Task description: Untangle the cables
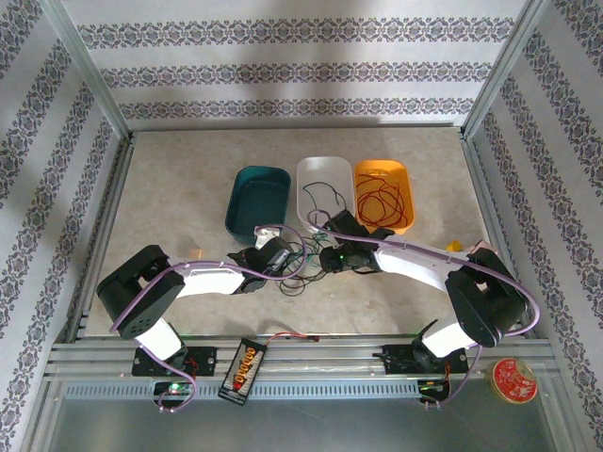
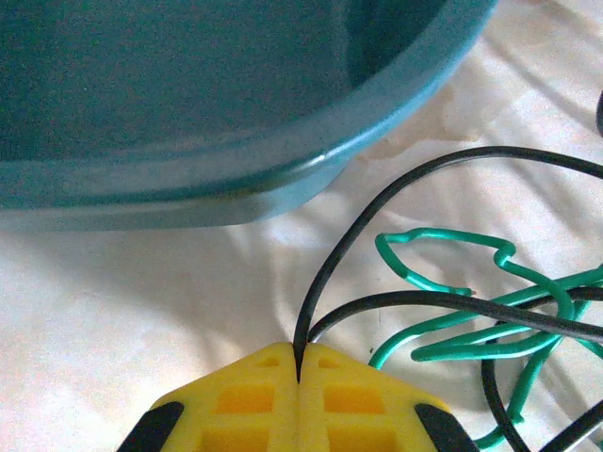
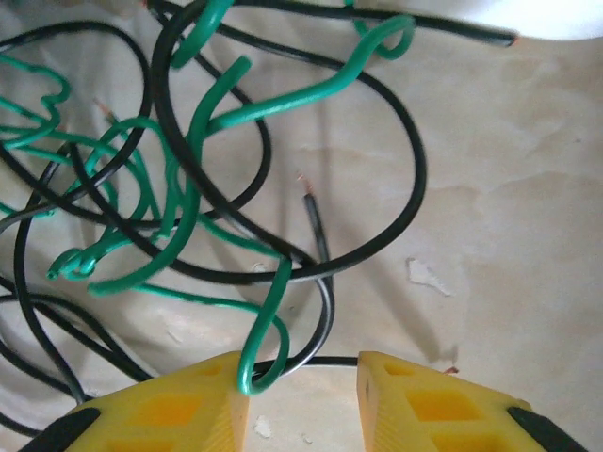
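Left wrist: left end effector [image 2: 299, 365] is clamping shut on one black cable [image 2: 490, 151], just in front of the teal tray [image 2: 283, 165]. Right end effector [image 3: 301, 372] is sitting part open, with a green loop [image 3: 268, 330] between its fingers. The cables [image 1: 300, 264] are lying tangled on the bench [image 1: 188, 188] beside that tray's near corner.

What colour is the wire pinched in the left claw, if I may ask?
A black wire, clearest in the left wrist view.
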Motion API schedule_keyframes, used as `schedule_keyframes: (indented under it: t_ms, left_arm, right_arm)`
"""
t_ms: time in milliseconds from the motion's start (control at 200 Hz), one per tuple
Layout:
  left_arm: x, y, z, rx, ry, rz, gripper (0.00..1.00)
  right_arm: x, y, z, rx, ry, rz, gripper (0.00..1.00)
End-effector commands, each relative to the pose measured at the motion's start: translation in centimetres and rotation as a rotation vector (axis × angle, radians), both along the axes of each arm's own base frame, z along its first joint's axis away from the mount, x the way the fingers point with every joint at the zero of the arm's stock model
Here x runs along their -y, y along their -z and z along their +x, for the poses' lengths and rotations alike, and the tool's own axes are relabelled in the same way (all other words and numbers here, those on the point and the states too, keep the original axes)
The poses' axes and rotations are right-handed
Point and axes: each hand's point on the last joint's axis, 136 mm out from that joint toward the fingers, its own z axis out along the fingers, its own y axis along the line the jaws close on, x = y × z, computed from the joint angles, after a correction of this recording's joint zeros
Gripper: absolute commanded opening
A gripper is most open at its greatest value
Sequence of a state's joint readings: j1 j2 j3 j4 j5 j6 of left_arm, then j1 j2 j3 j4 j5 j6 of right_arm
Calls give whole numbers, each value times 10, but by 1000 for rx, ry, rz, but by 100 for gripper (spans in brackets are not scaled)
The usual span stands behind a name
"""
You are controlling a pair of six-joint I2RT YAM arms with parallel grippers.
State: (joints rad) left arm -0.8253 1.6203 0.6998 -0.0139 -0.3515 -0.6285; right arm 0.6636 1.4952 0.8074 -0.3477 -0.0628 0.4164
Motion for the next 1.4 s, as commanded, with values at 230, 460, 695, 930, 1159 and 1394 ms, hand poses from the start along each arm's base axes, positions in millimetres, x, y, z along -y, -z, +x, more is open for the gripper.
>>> schedule_keyframes:
  t_ms: [230,460,695,930,1159,1394]
  left_arm:
    - [7,-3,1,17,15,9,0]
    - [10,-2,3,12,23,15,0]
    - [9,-3,2,16,21,10,0]
    - [7,-4,1,20,13,11,0]
    - [6,-4,0,23,11,11,0]
    - [5,-4,0,24,10,11,0]
  right_arm:
    - [13,-12,2,22,48,103,34]
    - [24,-22,5,54,103,177,35]
    - [24,-15,7,37,111,179,34]
    - [4,-5,4,-18,51,201,34]
    - [-8,-1,4,-34,29,208,34]
    - [-11,2,7,-32,24,196,34]
